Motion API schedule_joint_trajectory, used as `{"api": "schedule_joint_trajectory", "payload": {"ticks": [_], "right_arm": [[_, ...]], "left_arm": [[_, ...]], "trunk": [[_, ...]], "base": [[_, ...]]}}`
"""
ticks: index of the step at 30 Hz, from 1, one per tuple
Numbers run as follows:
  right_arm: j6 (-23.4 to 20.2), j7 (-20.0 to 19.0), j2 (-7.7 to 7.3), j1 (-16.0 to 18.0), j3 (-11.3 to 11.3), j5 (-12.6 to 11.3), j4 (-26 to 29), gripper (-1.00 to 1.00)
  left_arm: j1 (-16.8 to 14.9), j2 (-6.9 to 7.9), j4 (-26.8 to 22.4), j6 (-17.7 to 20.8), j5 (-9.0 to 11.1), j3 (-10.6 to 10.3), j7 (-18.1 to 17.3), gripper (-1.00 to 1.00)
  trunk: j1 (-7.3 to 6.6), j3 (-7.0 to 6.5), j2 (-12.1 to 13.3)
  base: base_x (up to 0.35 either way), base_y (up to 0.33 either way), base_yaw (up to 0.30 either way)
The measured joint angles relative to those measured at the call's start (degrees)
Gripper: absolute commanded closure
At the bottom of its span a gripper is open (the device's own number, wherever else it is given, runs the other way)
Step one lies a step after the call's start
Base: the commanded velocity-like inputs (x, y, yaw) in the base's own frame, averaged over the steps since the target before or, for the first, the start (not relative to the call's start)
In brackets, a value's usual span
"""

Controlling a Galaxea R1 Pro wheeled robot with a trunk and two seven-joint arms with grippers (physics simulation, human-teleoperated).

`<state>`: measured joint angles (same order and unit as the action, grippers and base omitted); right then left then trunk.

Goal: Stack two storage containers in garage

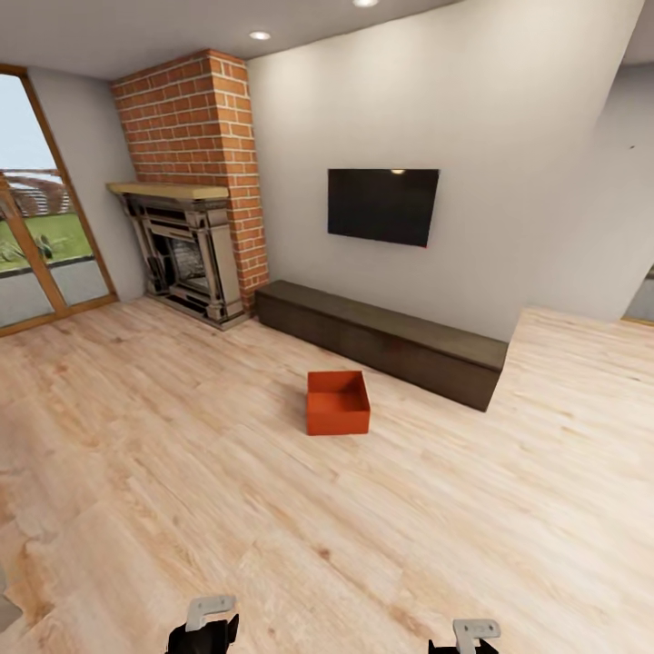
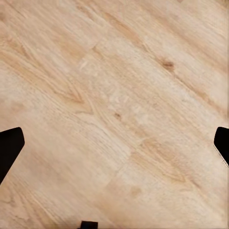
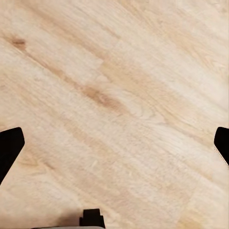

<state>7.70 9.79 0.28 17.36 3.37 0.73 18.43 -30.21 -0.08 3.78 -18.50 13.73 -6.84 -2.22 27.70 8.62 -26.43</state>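
I am in the living room. One orange-red storage container (image 1: 338, 402) sits open-topped and empty on the light wood planks, a few metres ahead and just in front of a low dark bench. My left gripper (image 1: 207, 627) and right gripper (image 1: 472, 636) hang low at the near edge of the head view, far short of the container. In the left wrist view the left gripper (image 2: 114, 148) is open, its black fingertips (image 2: 10, 150) spread wide over bare planks. The right gripper (image 3: 114, 148) is likewise open over bare planks. The garage is out of view.
A long dark low bench (image 1: 381, 341) runs along the white wall under a black TV (image 1: 382, 205). A red brick fireplace (image 1: 191, 259) stands at the back left, next to wood-framed glass doors (image 1: 41, 245). The wall ends at a corner on the right, with more planks beyond (image 1: 581, 363).
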Motion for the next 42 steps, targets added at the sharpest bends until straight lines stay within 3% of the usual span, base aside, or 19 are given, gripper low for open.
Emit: {"api": "schedule_joint_trajectory", "payload": {"ticks": [42], "right_arm": [[-0.1,-0.1,0.0,0.0,-0.1,-0.3,0.0,-1.0]], "left_arm": [[0.0,-0.36,0.0,0.1,0.0,0.0,0.0,-1.0]], "trunk": [[0.0,0.0,0.0]], "base": [[0.332,-0.012,0.0]]}}
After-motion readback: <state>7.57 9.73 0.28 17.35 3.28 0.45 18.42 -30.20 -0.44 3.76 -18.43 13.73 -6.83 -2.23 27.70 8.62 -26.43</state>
